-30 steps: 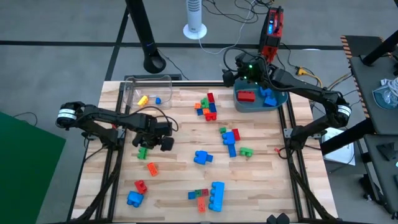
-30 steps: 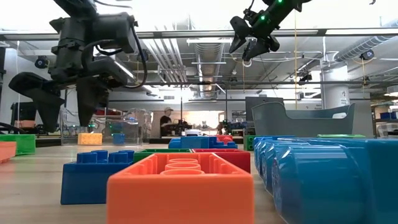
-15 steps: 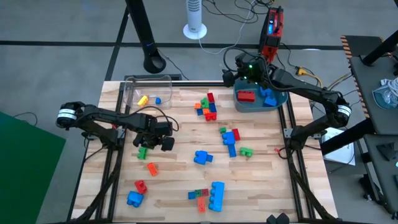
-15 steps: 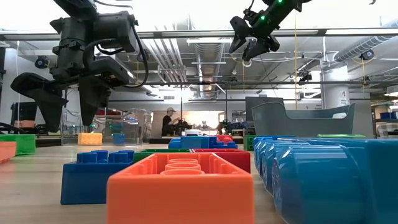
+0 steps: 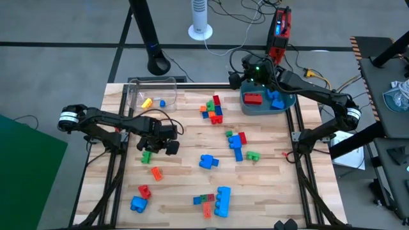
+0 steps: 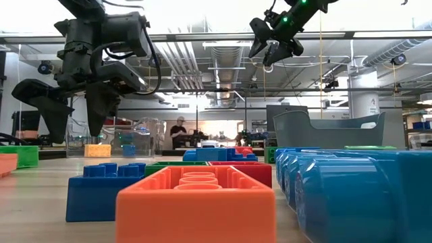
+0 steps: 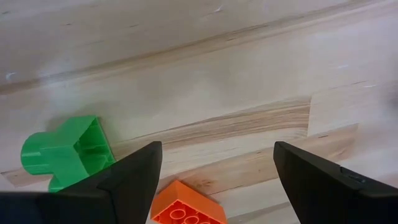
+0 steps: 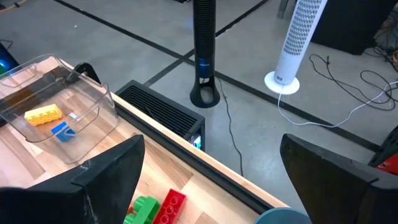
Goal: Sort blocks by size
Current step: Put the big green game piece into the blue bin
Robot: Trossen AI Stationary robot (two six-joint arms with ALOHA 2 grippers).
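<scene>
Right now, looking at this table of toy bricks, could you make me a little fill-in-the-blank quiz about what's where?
1. The clear plastic box holds a small blue brick and a ____ one.
2. The left hand hangs open over a ____ brick on the wood.
3. The teal tub holds a blue brick and a ____ one.
4. The right hand hovers near the ____ tub.

Missing words: yellow; green; red; teal
</scene>
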